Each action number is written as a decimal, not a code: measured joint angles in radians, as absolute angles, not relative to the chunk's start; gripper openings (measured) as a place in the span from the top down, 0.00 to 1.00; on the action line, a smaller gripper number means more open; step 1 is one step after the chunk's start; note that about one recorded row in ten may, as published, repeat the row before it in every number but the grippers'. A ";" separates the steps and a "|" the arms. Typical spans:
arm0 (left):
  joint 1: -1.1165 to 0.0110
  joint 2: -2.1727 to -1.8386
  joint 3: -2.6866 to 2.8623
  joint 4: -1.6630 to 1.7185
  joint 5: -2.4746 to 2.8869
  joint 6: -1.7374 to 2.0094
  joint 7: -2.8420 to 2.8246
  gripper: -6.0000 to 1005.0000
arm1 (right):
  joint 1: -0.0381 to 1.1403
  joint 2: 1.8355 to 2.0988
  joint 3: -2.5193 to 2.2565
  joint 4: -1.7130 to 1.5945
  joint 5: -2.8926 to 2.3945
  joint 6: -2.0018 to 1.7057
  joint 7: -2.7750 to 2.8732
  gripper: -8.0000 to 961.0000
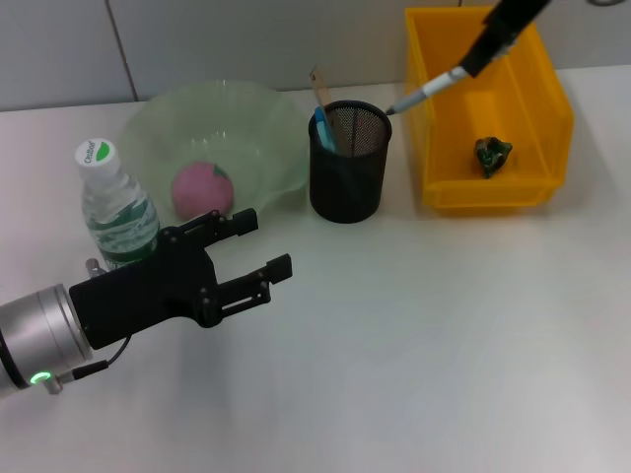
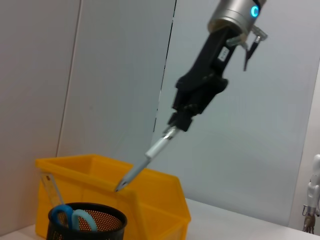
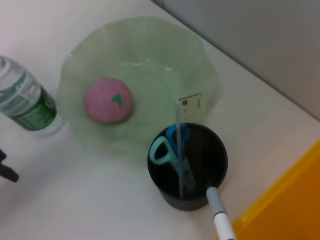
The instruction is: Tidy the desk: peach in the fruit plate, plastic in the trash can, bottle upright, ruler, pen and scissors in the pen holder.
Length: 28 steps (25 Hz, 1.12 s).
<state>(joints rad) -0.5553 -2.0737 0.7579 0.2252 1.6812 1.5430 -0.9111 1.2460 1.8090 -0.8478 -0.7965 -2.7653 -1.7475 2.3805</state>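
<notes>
A white desk (image 1: 444, 345) runs up to a pale grey panelled wall. High over the back of it, the right gripper (image 1: 471, 61) is clamped on the upper end of a pen (image 1: 426, 91), which slants down with its tip just above the rim of the black mesh pen holder (image 1: 347, 168), on the side nearest the yellow trash can (image 1: 449, 192). The tip has not gone in; from the right wrist the pen (image 3: 220, 215) shows hanging over the holder's edge. Inside the holder stand the blue-handled scissors (image 3: 172, 150) and a clear ruler (image 3: 187, 112), the ruler poking well above the rim.

Beside the holder sits the pale green fruit plate (image 1: 266, 128) with the pink peach (image 1: 202, 189) in it (a small green mark on its top). A crumpled dark green bit of plastic (image 1: 492, 155) lies on the floor of the trash can.

The water bottle (image 1: 113, 202) stands upright near the plate. The left gripper (image 1: 266, 246) hovers low just in front of the bottle, jaws spread wide and empty, well apart from the pen.
</notes>
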 joint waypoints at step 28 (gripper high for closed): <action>-0.535 -2.077 0.758 0.222 1.681 1.525 -0.907 0.25 | 1.358 1.944 -1.011 -0.589 -2.865 -1.431 2.454 0.86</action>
<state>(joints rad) -0.5348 -2.0770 0.7577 0.2224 1.6812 1.5249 -0.9065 1.3584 1.9439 -1.0107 -0.5893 -2.8649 -1.4312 2.4541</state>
